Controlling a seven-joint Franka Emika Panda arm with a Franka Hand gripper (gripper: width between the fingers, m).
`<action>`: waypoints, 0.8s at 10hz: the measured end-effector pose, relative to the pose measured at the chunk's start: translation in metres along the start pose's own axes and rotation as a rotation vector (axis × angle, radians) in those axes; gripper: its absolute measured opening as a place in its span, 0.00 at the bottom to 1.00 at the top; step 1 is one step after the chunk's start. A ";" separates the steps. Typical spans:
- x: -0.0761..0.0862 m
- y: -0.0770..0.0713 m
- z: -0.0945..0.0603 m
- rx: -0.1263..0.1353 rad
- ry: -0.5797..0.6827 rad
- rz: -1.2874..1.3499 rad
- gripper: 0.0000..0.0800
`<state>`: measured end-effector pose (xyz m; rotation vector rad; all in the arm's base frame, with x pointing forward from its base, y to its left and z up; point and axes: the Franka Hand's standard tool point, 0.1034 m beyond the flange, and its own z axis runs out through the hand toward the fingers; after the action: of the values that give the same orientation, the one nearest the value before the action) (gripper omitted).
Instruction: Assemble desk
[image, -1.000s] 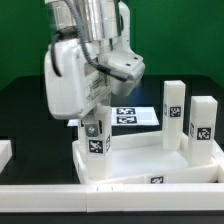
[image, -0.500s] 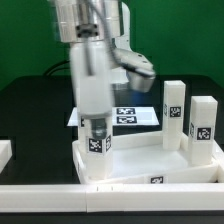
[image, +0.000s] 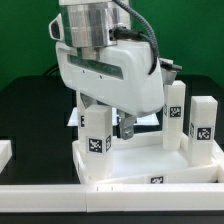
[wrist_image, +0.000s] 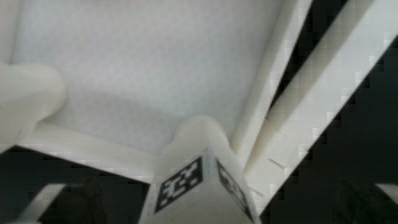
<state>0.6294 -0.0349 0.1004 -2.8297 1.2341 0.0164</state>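
The white rimmed tabletop (image: 150, 162) lies at the front of the table. Two tagged legs stand upright in their corners at the exterior view's left. Two more tagged legs (image: 175, 110) (image: 203, 126) stand at the tabletop's end on the exterior view's right. My gripper (image: 125, 127) hangs over the front left leg, fingers dark and seemingly open on either side of it. In the wrist view the tabletop's flat inside (wrist_image: 160, 70) and rim (wrist_image: 285, 90) fill the frame, with the front left leg (wrist_image: 192, 180) close below. My fingers show there at the bottom corners.
The marker board (image: 150, 119) lies behind the tabletop, mostly hidden by the arm. White border rails run along the front (image: 100, 195) and at the exterior view's left (image: 5, 150). The table surface is black.
The hand was on the front left leg earlier. It has turned, let go of the leg and shifted toward the exterior view's right. The leg stays upright in its corner.
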 end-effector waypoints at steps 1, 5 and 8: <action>0.008 -0.002 -0.005 -0.003 0.047 -0.237 0.81; 0.010 -0.002 -0.004 0.002 0.059 -0.237 0.53; 0.012 0.004 -0.005 -0.020 0.022 0.115 0.36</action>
<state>0.6346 -0.0469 0.1045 -2.7787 1.4076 0.0026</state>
